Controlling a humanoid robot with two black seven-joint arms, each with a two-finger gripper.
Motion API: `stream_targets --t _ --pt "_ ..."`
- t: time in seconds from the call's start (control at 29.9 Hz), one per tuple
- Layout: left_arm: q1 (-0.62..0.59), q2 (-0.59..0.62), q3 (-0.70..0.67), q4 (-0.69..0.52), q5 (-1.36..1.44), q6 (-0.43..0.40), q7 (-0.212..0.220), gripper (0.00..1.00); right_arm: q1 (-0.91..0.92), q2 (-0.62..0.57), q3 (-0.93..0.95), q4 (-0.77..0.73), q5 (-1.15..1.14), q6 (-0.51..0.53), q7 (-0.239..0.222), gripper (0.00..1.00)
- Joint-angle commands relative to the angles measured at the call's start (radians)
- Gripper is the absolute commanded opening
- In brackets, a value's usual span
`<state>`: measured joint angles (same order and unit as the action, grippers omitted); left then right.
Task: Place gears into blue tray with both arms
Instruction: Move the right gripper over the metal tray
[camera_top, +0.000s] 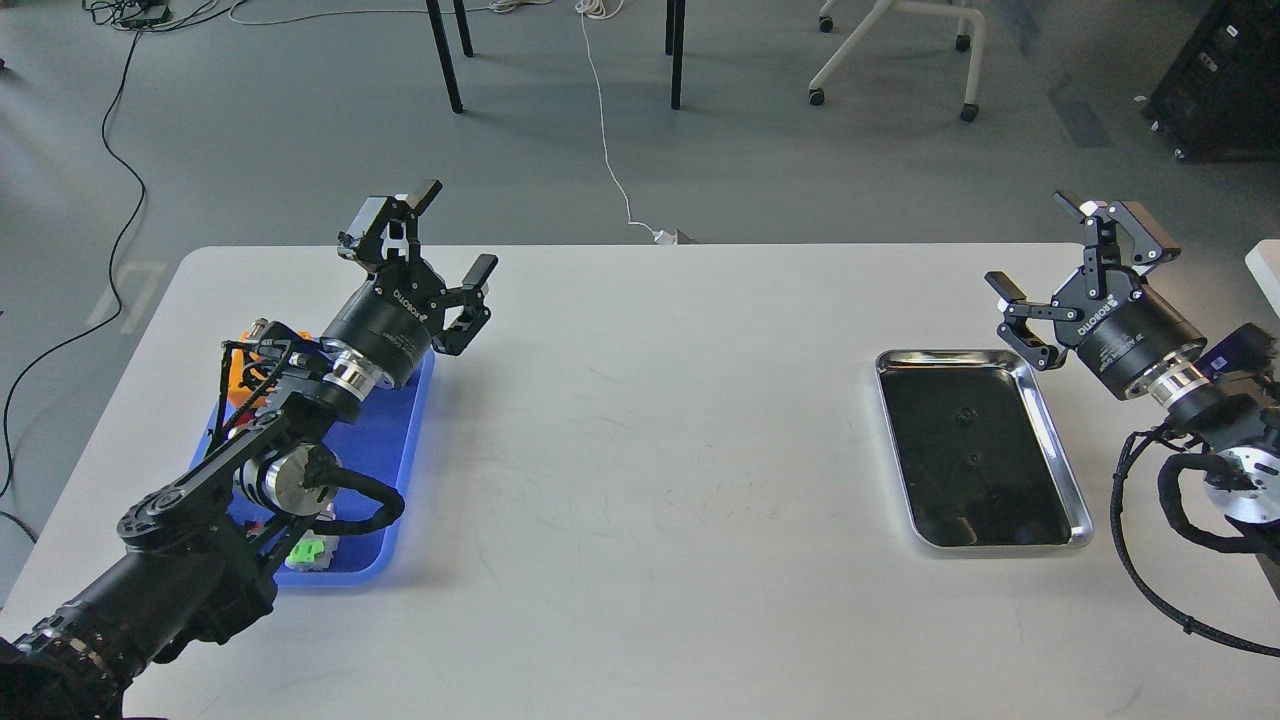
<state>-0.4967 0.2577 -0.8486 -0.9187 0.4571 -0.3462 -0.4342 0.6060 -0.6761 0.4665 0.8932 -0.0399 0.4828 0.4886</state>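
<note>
Two gears flat in silver tray (1050, 430) | blue tray (385, 450) long axis front-back | left gripper (452, 232), right gripper (1040, 245) spread, empty

Left arm (200, 500) reaching in from lower left, wrist angled up, left gripper (450, 235) raised, fingers spread wide, nothing between them, right arm (1215, 420) entering from right edge, right gripper (1045, 245) raised, fingers likewise spread, nothing held

ROBOTIQ stands in white letters on the black body of the left gripper (445, 235), just behind its spread fingers. The same word sits on the body of the right gripper (1070, 245), behind its fingers, upside down. Smaller print beneath each seems too fine to read.
</note>
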Motion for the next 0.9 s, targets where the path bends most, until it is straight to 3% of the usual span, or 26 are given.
stream_targets --t 0.0,0.33,0.6,0.87 --pt "0.004 -0.003 -0.001 0.001 0.000 0.003 0.000 1.00 -0.005 0.003 0.003 0.000 0.000 -0.003 0.000 0.99" --pt "-0.002 0.009 -0.018 0.000 -0.005 0.003 0.000 1.00 -0.045 0.047 0.038 0.013 0.011 -0.001 0.000 0.99" --pt "0.000 0.009 -0.020 -0.002 -0.006 0.004 0.000 1.00 -0.006 -0.036 0.006 0.064 -0.020 0.006 0.000 0.99" --pt "0.000 0.014 -0.043 -0.006 -0.005 0.004 0.000 1.00 0.152 -0.120 -0.008 0.065 -0.624 -0.010 0.000 0.99"
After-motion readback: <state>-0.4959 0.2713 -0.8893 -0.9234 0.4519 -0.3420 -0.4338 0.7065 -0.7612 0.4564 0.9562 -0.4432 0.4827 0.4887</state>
